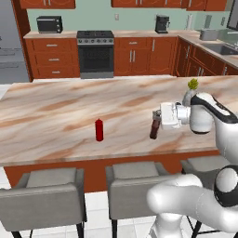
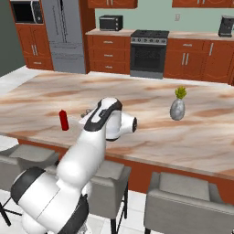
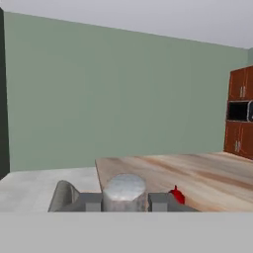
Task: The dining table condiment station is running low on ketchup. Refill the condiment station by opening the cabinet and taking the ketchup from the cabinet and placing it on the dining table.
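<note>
The ketchup (image 1: 154, 131), a small dark maroon bottle, hangs slightly tilted over the near part of the dining table (image 1: 56, 116). Its base is close to the beige marble top; whether it touches I cannot tell. My gripper (image 1: 156, 119) reaches in from the right and is shut on the bottle's upper part. In the hand view a rounded grey end of the ketchup (image 3: 124, 191) sits between the two fingers (image 3: 159, 201), with the dining table (image 3: 207, 173) stretching beyond. In the right base view my own arm hides the bottle.
A bright red bottle (image 1: 99, 129) (image 2: 64, 119) (image 3: 177, 194) stands on the table left of the ketchup. A grey vase with a green sprig (image 1: 189, 93) (image 2: 177, 108) stands behind my arm. Grey stools (image 1: 51, 186) line the near edge. Stove (image 1: 95, 53) and base cabinets stand beyond.
</note>
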Robot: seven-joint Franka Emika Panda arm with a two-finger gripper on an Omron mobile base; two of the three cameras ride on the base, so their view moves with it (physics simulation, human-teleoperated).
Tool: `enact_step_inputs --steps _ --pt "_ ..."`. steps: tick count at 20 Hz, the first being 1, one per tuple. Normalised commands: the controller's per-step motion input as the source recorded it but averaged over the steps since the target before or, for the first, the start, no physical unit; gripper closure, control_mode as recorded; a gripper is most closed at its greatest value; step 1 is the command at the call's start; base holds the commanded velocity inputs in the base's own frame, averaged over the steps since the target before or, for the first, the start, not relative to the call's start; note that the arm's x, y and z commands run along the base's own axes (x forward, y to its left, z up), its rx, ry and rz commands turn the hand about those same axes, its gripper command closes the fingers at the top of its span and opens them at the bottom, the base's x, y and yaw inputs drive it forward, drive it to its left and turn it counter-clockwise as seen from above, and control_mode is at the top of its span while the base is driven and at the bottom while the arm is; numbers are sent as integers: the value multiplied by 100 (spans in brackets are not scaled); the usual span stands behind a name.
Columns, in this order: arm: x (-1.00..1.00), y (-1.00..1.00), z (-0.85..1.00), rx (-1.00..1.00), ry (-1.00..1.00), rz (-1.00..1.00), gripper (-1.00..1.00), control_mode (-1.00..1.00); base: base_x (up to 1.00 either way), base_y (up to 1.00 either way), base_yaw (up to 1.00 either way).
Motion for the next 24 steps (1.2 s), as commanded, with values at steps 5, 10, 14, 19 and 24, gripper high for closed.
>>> enact_step_inputs --steps 5,10,14,19,24 --pt "61 0 -36 -5 0 3 100 -100 0 0 0" --pt "58 0 -35 -3 1 0 100 -100 0 0 0" --pt "54 0 -36 -3 1 0 100 -100 0 0 0" --pt "22 0 -34 -2 0 0 100 -100 0 0 0" --pt "19 0 -31 0 0 0 100 -100 0 0 0"
